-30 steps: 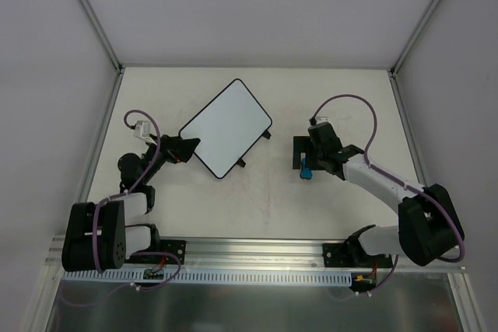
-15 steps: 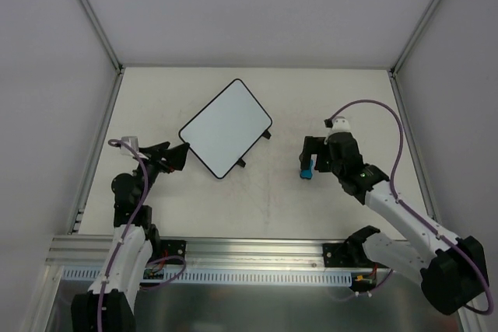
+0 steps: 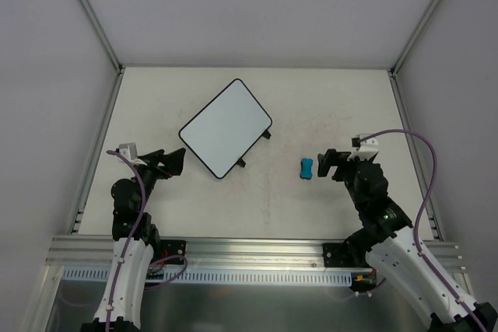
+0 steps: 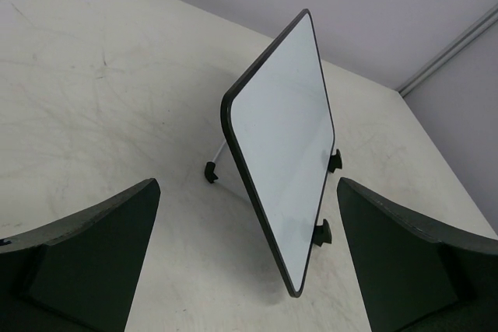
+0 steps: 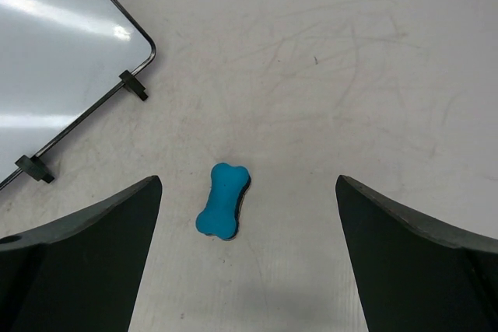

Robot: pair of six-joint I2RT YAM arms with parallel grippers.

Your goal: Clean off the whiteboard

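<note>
Black-rimmed white rectangular whiteboard (image 3: 226,128) lies diagonally; small blue bone-shaped eraser (image 3: 306,169) rests apart at its four o'clock.

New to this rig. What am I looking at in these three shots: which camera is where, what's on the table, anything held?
Two small robot arms are bolted at the near edge of a table, each ending in a two-finger gripper. The wide picture comes from a fixed camera above and behind them, so their bases sit at the bottom. The other two come from cameras on the wrists; the dark wedges in the lower corners are that gripper's own fingers. On the table stands the whiteboard, propped at a tilt on small black feet, with no marks I can make out. To its right lies a small blue bone-shaped eraser. The left gripper points at the whiteboard, the right gripper at the eraser. Both are open and hold nothing.
</note>
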